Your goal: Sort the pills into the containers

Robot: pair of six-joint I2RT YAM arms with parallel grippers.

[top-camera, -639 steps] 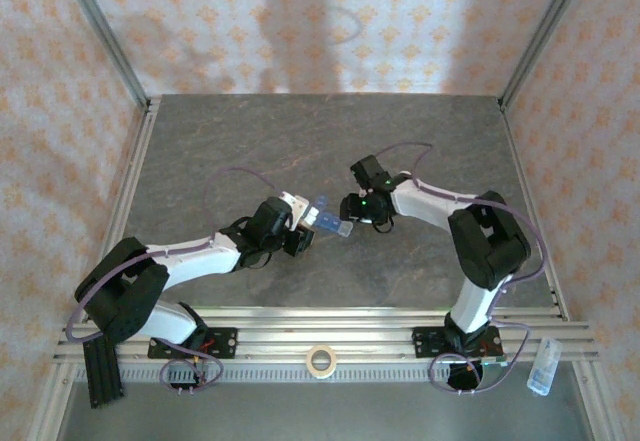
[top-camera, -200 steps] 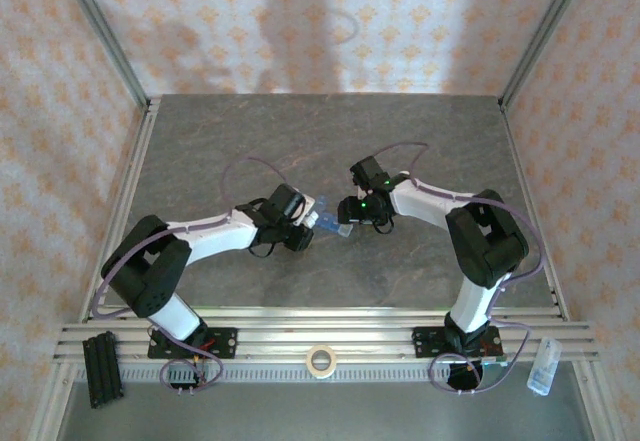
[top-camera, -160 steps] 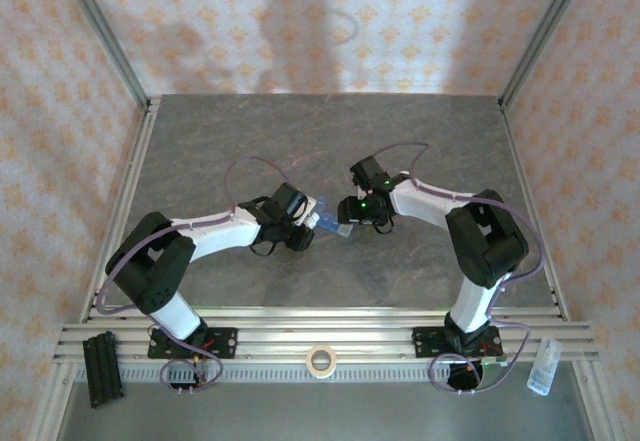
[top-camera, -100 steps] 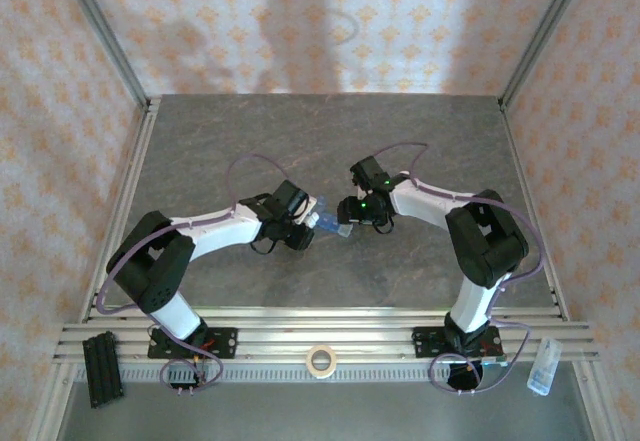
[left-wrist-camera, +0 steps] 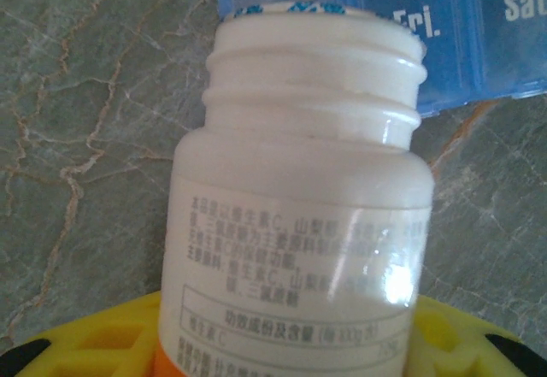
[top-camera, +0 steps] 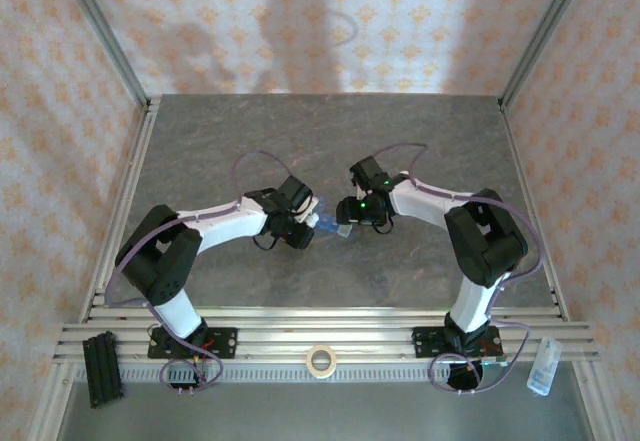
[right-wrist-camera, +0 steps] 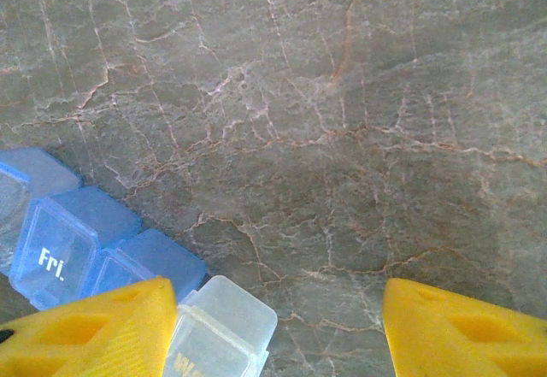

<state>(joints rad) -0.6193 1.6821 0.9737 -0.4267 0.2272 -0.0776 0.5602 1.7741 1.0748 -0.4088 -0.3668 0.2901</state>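
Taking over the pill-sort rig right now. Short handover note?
Left gripper: shut on the uncapped white bottle, whose mouth is at the edge of the blue organiser, by the Fri. compartment.
Right gripper: jaws open, nothing between them. One finger is at the organiser's end beside a clear lid; contact unclear.
The organiser lies on the table between the arms.
Done: bottle open and at the organiser.
Left: pouring and sorting. I cannot tell whether any compartment holds a pill.
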